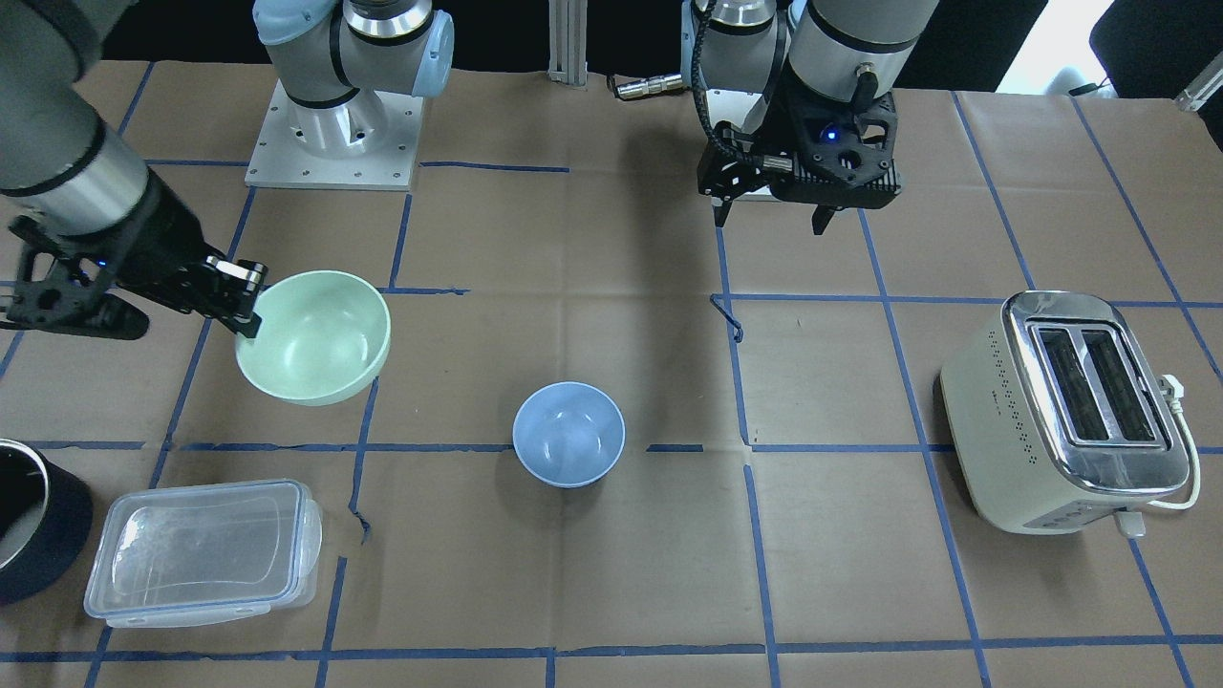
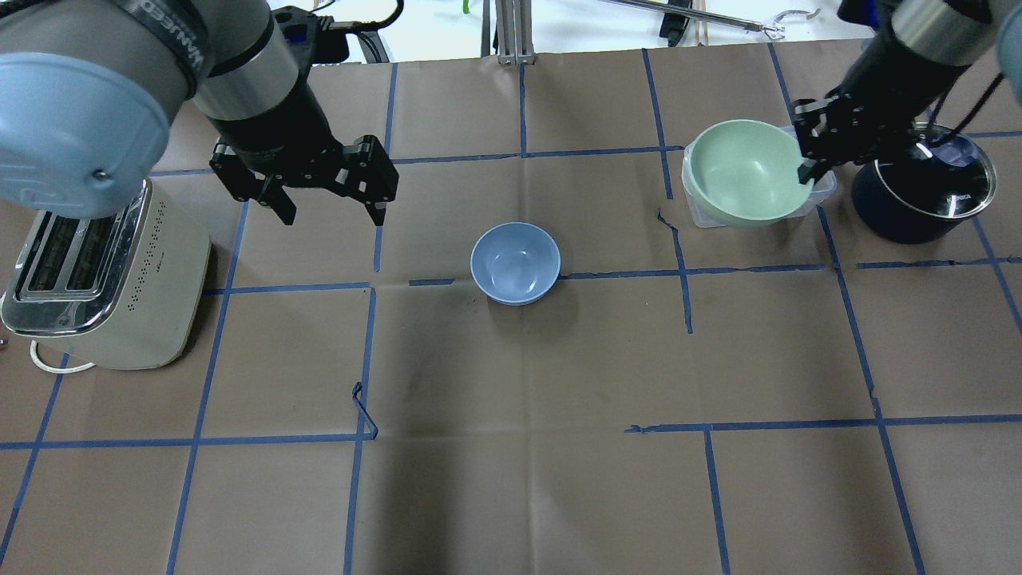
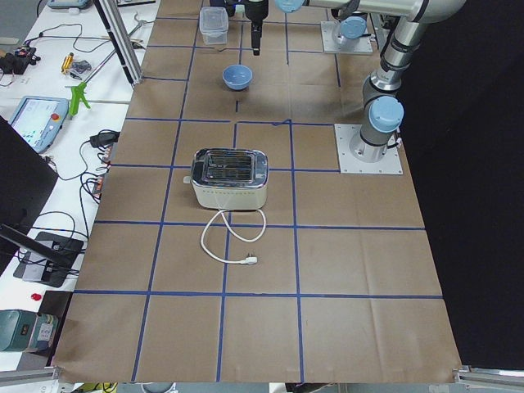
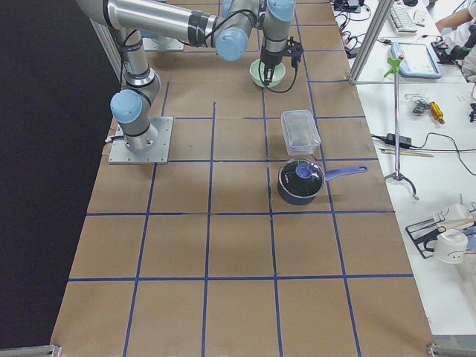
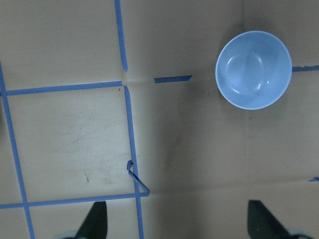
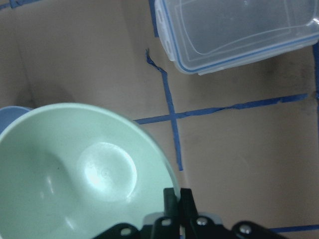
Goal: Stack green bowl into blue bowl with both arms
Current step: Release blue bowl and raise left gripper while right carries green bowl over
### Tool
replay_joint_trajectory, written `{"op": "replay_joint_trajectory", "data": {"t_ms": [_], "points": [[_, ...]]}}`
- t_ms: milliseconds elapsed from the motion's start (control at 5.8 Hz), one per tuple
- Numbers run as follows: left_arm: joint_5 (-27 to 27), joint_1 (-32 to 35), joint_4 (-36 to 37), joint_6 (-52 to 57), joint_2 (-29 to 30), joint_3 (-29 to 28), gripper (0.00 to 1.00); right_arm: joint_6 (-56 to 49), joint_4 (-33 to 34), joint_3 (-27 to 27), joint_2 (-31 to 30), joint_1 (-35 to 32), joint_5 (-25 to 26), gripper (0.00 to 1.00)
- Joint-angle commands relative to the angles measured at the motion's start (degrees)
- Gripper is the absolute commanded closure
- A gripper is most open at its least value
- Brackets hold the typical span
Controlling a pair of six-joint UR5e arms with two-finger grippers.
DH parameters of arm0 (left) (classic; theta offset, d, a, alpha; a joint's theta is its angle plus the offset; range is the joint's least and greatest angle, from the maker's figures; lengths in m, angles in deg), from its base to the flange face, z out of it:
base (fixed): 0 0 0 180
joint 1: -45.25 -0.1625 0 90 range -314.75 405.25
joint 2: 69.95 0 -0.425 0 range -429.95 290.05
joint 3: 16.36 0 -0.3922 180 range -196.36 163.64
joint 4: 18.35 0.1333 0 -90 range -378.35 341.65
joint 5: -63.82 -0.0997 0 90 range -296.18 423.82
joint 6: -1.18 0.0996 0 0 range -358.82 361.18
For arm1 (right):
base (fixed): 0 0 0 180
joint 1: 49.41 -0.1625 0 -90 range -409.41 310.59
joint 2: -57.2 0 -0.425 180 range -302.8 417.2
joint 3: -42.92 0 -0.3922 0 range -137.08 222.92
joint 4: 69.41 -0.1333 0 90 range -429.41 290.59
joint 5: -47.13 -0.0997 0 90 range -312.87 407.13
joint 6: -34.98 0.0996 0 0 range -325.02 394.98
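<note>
The pale mint-green bowl [image 1: 315,336] hangs tilted above the table, held by its rim. My right gripper [image 1: 246,298] is shut on that rim; the right wrist view shows the bowl [image 6: 79,174] with the fingers [image 6: 172,196] pinching its edge. From overhead the green bowl [image 2: 746,172] is over the clear container. The periwinkle-blue bowl [image 1: 568,446] stands upright and empty on the table's middle [image 2: 515,262]. My left gripper [image 2: 331,209] is open and empty, raised to the blue bowl's left; its wrist view shows the blue bowl [image 5: 253,69] at the upper right.
A cream toaster [image 2: 88,271] with its cord stands on my left side. A clear lidded container [image 1: 201,549] and a dark navy pot [image 2: 918,188] stand on my right side, under and beside the raised green bowl. Blue tape lines grid the brown paper.
</note>
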Motion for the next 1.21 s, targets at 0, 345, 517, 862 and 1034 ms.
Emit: {"op": "replay_joint_trajectory", "data": {"t_ms": [0, 345, 517, 862, 1034], "points": [[0.33, -1.73, 1.68, 0.07, 0.45, 0.06, 0.02, 16.06, 7.21, -0.11, 4.54, -12.55, -0.01, 0.96], [0.07, -2.26, 1.95, -0.02, 0.46, -0.91, 0.02, 24.46, 13.97, -0.37, 10.08, -19.62, 0.08, 0.96], [0.24, -2.26, 1.95, -0.02, 0.46, -1.0, 0.02, 23.87, 17.49, -2.72, 11.93, -19.73, 0.08, 0.96], [-0.28, -2.35, 1.26, -0.02, 0.02, -1.0, 0.02, 23.34, 29.35, -11.5, 12.21, -19.03, 0.08, 0.96], [-0.28, -2.26, 1.25, -0.02, 0.02, -1.0, 0.02, 23.6, 29.39, -11.53, 12.3, -19.03, 0.08, 0.96]]}}
